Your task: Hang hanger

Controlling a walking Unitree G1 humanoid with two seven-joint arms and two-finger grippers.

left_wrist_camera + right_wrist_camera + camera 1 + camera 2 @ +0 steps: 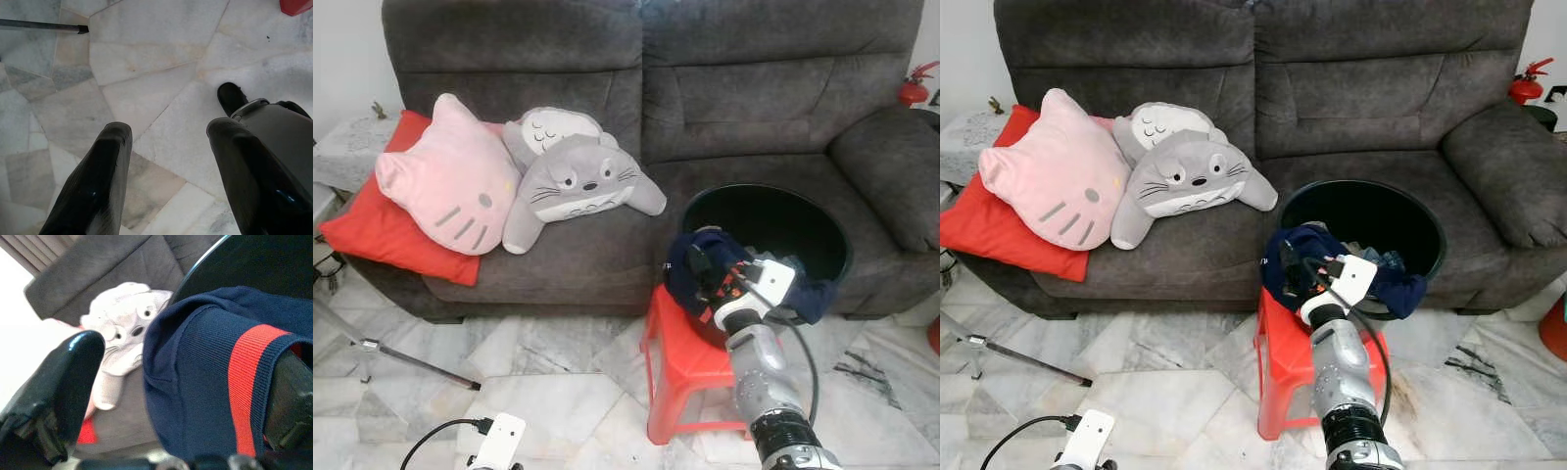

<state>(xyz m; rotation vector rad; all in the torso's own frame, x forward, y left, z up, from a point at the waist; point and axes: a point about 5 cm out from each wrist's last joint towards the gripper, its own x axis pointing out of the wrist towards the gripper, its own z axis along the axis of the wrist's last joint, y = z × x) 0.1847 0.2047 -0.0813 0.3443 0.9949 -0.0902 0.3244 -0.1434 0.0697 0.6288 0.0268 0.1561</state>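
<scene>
The right gripper (705,262) reaches forward over the red stool (680,362) to the near-left rim of the black basket (822,220), which sits on the grey sofa's seat. A navy garment (690,269) with a red stripe is draped over that rim, and the gripper's 2 black fingers are spread apart with the cloth between them. In the right wrist view 1 finger (58,382) stands clear on the far side of the fold, while the other (293,401) lies against the ribbed, red-striped band (249,387); it does not look clamped. No hanger can be made out, so I cannot tell where it is.

The left gripper (168,181) hangs low and idle, its fingers apart over the marble floor (156,63).

The head views show what the wrist cameras miss: a pink cat cushion (445,176), a grey plush (578,176) and a red cushion (382,230) on the sofa's left.
</scene>
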